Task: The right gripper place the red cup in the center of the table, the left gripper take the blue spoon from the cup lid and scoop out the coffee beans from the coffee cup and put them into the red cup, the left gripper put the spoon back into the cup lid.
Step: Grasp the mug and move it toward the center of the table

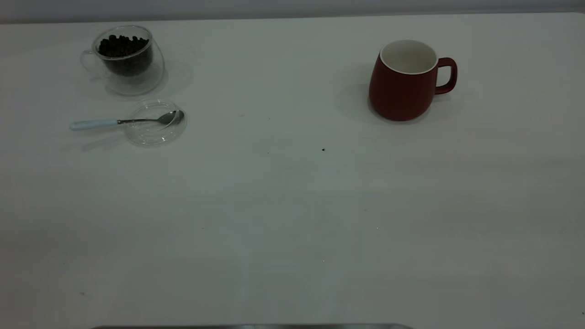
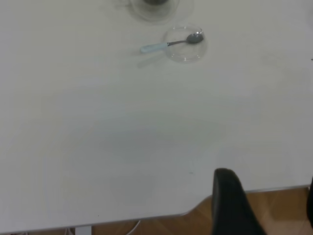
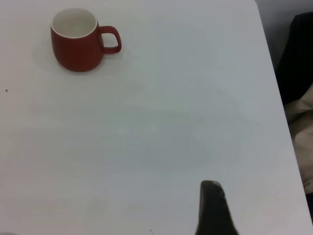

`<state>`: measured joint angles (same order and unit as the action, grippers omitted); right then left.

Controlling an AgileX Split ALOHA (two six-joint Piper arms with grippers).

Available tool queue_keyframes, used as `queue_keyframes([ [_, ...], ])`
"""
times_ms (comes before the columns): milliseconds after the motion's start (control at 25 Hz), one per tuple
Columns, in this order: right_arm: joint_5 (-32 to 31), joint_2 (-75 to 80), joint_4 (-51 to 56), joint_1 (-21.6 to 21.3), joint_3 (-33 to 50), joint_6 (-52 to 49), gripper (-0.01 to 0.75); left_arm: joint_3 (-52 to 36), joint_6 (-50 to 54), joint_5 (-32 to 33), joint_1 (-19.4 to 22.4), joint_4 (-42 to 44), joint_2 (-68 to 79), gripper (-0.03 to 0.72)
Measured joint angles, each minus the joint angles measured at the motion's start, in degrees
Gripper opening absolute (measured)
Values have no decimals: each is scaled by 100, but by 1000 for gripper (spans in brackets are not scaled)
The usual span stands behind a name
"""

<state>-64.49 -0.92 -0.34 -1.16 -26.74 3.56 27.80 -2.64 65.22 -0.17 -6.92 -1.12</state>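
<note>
Bare white table (image 1: 292,219) fills the foreground. Farther back on the right stands the dark red ceramic mug (image 1: 404,84), empty, handle outward for the right claw. At far left the pale-blue-handled steel spoon (image 1: 123,121) rests its bowl in the clear glass lid (image 1: 153,135), beside the bean-filled glass cup (image 1: 125,59). Both claws hang back; the left is partly open, the right open.

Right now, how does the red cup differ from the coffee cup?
The red cup is opaque dark red with a white inside; the coffee cup is clear double-walled glass. The red cup is empty, while the coffee cup holds dark coffee beans. The red cup looks larger and stands at the table's right, handle pointing right; the coffee cup stands far left, handle pointing left. Both are upright, rounded and handled.
</note>
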Motion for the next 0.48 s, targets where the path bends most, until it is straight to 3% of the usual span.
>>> queue_keyframes([
  [280,162,207,195,0,-88,-23,526,0,0,0,0,0,0,433],
  [480,1575,1224,1025,0,-124,154,551,0,0,0,0,0,0,433],
])
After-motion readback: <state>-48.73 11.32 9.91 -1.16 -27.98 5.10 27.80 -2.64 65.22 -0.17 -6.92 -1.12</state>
